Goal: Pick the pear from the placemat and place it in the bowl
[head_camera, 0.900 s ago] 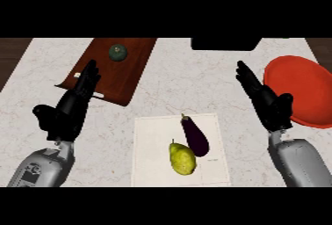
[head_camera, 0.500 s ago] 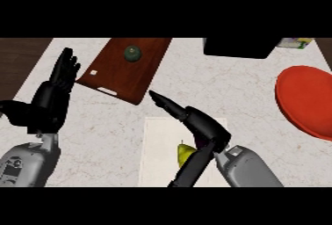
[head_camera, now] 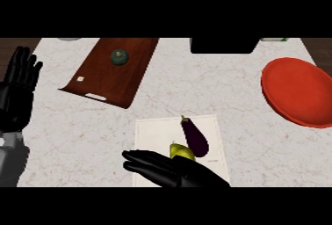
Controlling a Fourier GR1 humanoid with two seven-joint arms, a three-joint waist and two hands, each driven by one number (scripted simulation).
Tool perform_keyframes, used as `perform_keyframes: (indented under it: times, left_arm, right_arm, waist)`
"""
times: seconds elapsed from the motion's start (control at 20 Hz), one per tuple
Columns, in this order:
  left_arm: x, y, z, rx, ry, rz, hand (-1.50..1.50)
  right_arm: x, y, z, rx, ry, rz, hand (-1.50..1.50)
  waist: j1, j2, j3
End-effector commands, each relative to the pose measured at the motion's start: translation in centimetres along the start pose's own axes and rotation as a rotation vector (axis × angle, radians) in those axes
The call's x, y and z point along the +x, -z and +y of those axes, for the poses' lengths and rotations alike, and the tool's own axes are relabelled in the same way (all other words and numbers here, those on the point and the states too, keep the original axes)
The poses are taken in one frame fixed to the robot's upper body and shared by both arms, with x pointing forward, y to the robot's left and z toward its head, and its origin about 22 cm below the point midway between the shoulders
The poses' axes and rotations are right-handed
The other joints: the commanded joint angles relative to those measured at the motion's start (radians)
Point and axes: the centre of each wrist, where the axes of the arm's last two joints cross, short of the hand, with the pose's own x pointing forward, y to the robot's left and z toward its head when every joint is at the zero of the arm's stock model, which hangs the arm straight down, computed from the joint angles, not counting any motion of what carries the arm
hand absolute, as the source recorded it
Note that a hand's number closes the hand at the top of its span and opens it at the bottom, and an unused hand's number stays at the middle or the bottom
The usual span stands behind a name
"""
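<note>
A yellow-green pear [head_camera: 181,150] lies on the white placemat [head_camera: 153,132], right beside a dark purple eggplant [head_camera: 194,137]. My right hand [head_camera: 170,169] comes in from the lower edge and lies across the mat's near part. Its fingers are straight and point left, and it covers the pear's lower half. I cannot tell whether it touches the pear. The red bowl [head_camera: 299,94] stands at the right edge, well away from the mat. At the left edge my left hand [head_camera: 16,93] rests open with its fingers up.
A brown wooden tray [head_camera: 103,77] lies at the back left with a small green round thing [head_camera: 118,56] on it. A black box [head_camera: 221,45] stands at the counter's far edge. Bare marble counter [head_camera: 240,110] separates the mat from the bowl.
My right hand has dropped from above the mat to its near part and turned its fingers leftward, over the pear. The left hand stays raised at the left edge.
</note>
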Motion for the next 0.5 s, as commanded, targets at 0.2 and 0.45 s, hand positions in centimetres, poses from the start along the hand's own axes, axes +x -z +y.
perform_keyframes:
  times: [0.2,0.45]
  left_arm:
    - [-1.9,-0.3,0.6,0.021,-0.003,-0.009,0.00]
    - [-0.1,0.6,0.8,-0.005,-0.005,0.001,0.00]
  right_arm:
    - [6.3,-0.4,-6.6,0.073,-0.364,0.147,-1.50]
    - [7.7,0.3,-10.2,0.286,-0.530,0.362,-1.50]
  waist:
    - [-0.009,0.001,-0.001]
    - [0.008,0.003,-0.001]
